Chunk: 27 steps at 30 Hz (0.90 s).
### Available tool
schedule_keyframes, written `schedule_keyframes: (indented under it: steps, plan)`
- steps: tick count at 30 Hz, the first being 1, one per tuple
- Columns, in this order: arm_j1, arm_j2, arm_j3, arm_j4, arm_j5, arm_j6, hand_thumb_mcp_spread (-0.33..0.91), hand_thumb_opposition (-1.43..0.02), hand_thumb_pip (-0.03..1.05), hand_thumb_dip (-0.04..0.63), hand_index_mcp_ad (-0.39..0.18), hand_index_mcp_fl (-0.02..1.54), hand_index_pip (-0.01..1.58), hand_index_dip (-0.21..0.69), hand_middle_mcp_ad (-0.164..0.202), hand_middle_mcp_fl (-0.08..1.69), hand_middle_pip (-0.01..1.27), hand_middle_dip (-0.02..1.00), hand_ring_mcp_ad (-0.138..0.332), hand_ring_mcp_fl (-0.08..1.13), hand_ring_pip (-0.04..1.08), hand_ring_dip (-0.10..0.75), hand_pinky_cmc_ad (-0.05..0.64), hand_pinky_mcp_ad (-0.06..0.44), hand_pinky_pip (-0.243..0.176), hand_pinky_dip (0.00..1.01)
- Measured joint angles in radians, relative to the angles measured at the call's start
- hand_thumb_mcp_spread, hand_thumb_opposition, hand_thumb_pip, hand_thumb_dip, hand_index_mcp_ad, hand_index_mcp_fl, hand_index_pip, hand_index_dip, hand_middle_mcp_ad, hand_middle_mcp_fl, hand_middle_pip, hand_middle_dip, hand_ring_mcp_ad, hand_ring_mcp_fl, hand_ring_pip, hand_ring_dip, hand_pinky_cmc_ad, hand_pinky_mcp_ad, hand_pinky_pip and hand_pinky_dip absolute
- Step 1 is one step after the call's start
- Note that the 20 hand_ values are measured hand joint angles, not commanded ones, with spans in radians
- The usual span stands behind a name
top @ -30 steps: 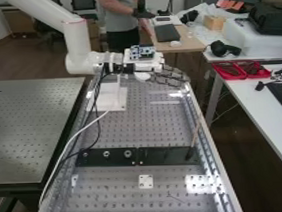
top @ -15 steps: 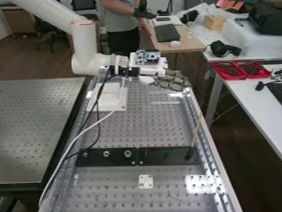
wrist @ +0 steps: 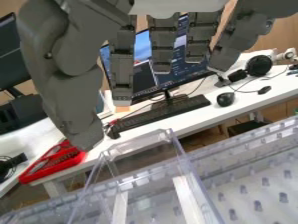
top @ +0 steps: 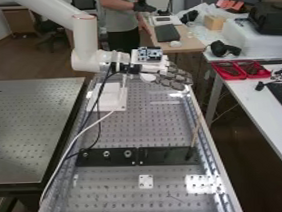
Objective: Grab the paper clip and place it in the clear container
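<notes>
- Hand [top: 170,80] of your robot hangs above the far end of the perforated bench [top: 116,130], with the white arm [top: 84,38] reaching in to it above the bench.
- Your fingers [wrist: 163,42] are straight and spaced apart in a row, and the thumb [wrist: 63,65] stands off to one side of them.
- You have the clear container [wrist: 146,150] on the bench, near the edge that faces the desk [wrist: 189,120].
- At the bench's near end you can see a thin dark piece [top: 173,197], too small to tell whether it is the paper clip.
- Across the bench you have two dark plates [top: 104,159], end to end, with round metal fittings [top: 106,154] on one and a thin stick [top: 195,134] standing tilted at the other.
- You have a small white plate [top: 146,181] on the bench between those and its near end.
- A white block [top: 110,95] sits on the bench at the far end, and a pale cable [top: 76,141] trails down along the bench.
- Beside the bench, your desk carries red trays [wrist: 53,162], a black keyboard [wrist: 159,114] and a mouse [wrist: 225,99].
</notes>
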Motion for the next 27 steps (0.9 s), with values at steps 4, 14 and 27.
schedule_keyframes:
  steps: [4,14,27]
  plan:
    - [-0.012,0.046,-0.016,0.009,-0.018,-0.009,0.43,-0.82,0.56,0.253,-0.143,0.25,0.61,0.093,0.075,0.09,0.14,0.17,0.150,0.00,0.09,0.030,0.333,0.164,-0.049,0.29]
    - [-0.050,0.221,-0.077,-0.007,-0.090,-0.097,0.43,-0.79,0.54,0.257,-0.143,0.24,0.52,0.093,0.075,0.09,0.14,0.17,0.152,0.00,0.09,0.030,0.312,0.164,-0.058,0.29]
    - [-0.107,0.351,-0.121,-0.054,-0.131,-0.177,0.38,-0.74,0.43,0.222,-0.129,0.29,0.20,0.152,0.073,0.09,0.14,0.17,0.152,0.00,0.09,0.030,0.316,0.215,-0.061,0.34]
